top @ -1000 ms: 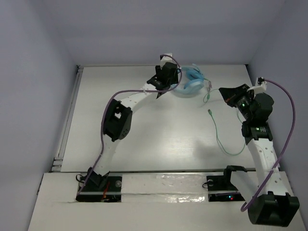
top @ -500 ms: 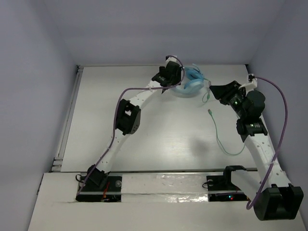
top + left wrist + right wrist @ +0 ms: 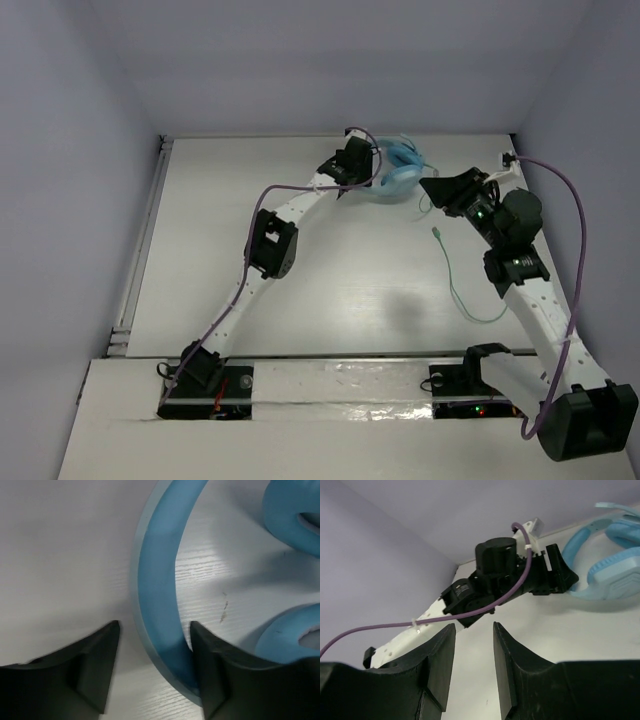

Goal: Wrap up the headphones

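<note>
two spread hands: my right hand (image 3: 472, 628) just opened, nearing the headphones (image 3: 400, 176); left hand (image 3: 154, 625) straddles the headband (image 3: 156, 575), cable (image 3: 453, 290) still unwrapped.

The headphones (image 3: 402, 172) are light blue, their cable (image 3: 450, 282) pale green. The counter (image 3: 330, 260) is white with faint wood grain; the arm cables (image 3: 370, 628) are purple.

Blue headphones (image 3: 403, 176) on white table (image 3: 330, 285)
</note>
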You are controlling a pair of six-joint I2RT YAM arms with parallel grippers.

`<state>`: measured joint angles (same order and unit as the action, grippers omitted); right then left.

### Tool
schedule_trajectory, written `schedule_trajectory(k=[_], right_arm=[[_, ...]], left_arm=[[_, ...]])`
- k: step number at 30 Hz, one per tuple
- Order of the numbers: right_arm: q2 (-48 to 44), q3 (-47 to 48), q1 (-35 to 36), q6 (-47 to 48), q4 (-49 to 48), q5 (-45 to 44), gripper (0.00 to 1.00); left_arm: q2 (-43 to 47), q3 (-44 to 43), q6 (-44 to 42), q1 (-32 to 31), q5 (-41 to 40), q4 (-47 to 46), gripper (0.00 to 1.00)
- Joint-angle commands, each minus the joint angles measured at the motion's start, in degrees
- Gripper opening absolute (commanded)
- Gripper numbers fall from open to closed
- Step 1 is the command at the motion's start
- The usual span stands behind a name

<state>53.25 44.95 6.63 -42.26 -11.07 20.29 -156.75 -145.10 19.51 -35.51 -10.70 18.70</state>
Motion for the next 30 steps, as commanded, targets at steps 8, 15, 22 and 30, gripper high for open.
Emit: schedule_trajectory(k=[8,15,22,30], right_arm=[[-3.6,2.3,2.7,2.5,-1.1,1.2,0.42],[-3.2,1.2,3.2,2.5,-2.2,1.2,0.42],[-2.3,0.7,3.2,3.2,-2.3,1.6,0.41],[-0.6,0.1,3.7,3.2,-3.1,2.5,0.27]], left_arm=[[-0.1,3.8,3.5,-0.5,0.0,0.9,0.07],[13.4,22.7,3.2,-0.5,-3.0,-3.0,0.07],[14.1,24.8,0.9,-1.1,-4.3,-3.1,0.55],[3.7,8.5,-0.8,0.7,-0.5,0.7,0.48]])
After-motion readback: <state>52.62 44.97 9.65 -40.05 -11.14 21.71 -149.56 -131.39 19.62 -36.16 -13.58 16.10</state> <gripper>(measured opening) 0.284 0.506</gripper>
